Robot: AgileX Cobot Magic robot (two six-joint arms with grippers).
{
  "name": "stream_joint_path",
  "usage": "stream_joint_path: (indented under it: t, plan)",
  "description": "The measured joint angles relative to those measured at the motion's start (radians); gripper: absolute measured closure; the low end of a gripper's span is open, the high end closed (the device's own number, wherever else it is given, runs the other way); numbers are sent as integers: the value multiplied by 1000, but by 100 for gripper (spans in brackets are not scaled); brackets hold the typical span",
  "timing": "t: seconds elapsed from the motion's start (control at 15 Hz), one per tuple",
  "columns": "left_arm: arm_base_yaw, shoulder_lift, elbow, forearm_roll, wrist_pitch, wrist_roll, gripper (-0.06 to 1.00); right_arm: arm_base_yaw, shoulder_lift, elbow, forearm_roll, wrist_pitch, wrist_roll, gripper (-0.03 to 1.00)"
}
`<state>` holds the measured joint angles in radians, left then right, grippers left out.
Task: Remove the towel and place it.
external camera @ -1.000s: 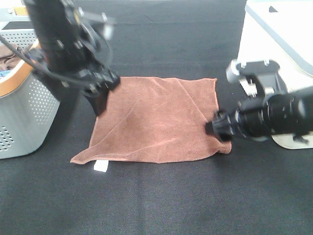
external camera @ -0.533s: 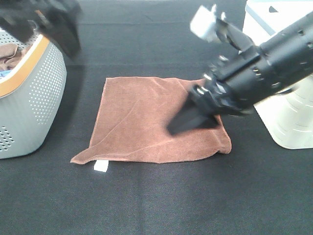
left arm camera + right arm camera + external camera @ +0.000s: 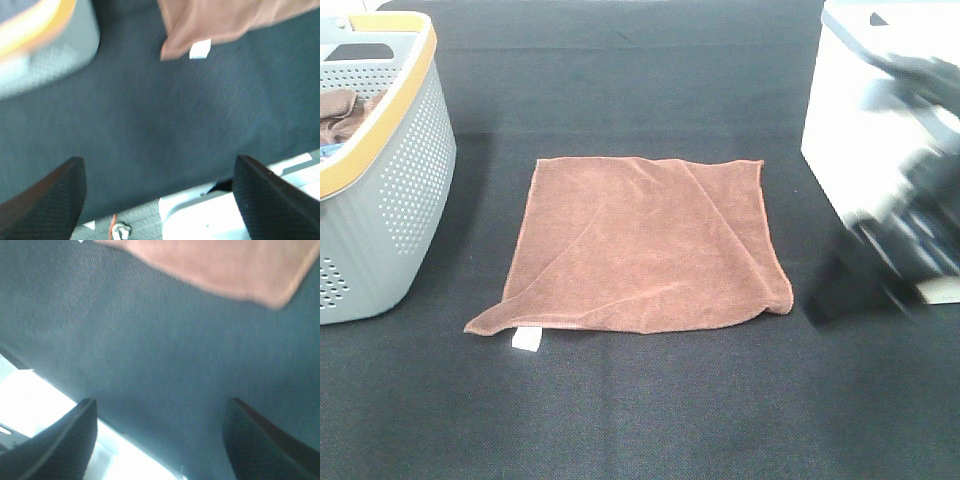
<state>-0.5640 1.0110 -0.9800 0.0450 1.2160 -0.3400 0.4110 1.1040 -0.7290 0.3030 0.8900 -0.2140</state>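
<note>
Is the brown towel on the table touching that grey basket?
Apart. The exterior high view shows bare black table between the towel and the basket.

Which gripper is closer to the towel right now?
Right. The right gripper hangs open, blurred, just off the towel's right edge. The left gripper, also open, is out of the overhead view, off the towel's tagged corner.

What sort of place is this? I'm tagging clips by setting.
Probably a lab tabletop staged as a laundry task: a black cloth-covered table, a grey perforated basket holding cloth, and a brown towel spread flat, beside a white box.
</note>
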Motion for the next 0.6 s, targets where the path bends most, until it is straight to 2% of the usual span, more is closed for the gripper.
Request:
stream_joint_path:
  t: [0.13,0.27,0.47,0.6]
  plan:
    - [0,-188,146,23,3,-24,18,0,-122,93,-46,5,44,29]
    - [0,-454,297,26,5,-21,18,0,-292,191,-135,68,120,29]
    - [0,-707,413,25,7,45,18,0,-452,197,-192,170,156,29]
    - [0,-771,430,19,-3,70,18,0,-494,202,-209,189,158,29]
